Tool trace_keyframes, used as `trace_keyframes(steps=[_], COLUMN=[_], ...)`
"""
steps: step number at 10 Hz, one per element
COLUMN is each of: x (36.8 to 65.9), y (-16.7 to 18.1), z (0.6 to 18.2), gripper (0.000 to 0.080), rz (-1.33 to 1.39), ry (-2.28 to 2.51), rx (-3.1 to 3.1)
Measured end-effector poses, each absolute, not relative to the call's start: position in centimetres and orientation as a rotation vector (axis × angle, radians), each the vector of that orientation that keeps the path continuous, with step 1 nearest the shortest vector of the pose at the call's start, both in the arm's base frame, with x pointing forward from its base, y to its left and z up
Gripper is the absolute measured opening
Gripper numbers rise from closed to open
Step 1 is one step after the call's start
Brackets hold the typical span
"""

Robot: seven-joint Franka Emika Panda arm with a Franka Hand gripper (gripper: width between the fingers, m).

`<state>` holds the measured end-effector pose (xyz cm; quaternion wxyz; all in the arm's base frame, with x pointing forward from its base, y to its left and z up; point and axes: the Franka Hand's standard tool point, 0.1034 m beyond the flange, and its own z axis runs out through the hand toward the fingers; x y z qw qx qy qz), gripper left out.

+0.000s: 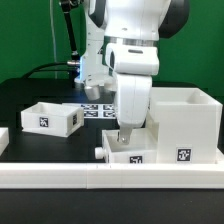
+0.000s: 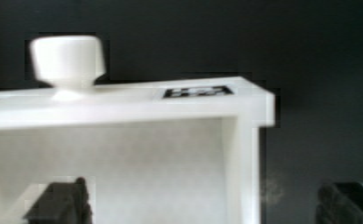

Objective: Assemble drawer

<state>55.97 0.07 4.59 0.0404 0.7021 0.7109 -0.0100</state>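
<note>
Hanging over the knobbed drawer (image 2: 160,110), we have our fingers (image 2: 57,202) spread apart across one side wall, having just let go of it.

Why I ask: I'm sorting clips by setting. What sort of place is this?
Probably a robotics lab bench: a white robot arm over a black table, a green backdrop, and marker tags on the marker board and the white drawer parts.
</note>
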Motion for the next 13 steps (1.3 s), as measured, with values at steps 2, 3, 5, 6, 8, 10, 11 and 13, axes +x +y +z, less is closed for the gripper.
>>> trace_keyframes(steps=[2,3,5,6,8,10,11,13], x=[56.6,56.9,57.7,57.6,57.4,57.2,58.2,58.8], y=[-1.8,-3.1,-5.5,-5.8,-6.0,-8.1,-8.2,-8.6], z=[7.1,7.6,8.0,7.9,7.4,5.7,5.8,5.6], gripper=[0.0647,0.0649,0.0649,0.0649,0.0649,0.0649,0.0649,0.0649], rz=[-0.035,-0.043,-0.052,-0.052,-0.054,-0.001,0.033,0.103], ry=[2.171,2.187,2.204,2.201,2.216,2.307,2.333,2.379], rx=[2.138,2.120,2.102,2.109,2.103,2.137,2.156,2.201])
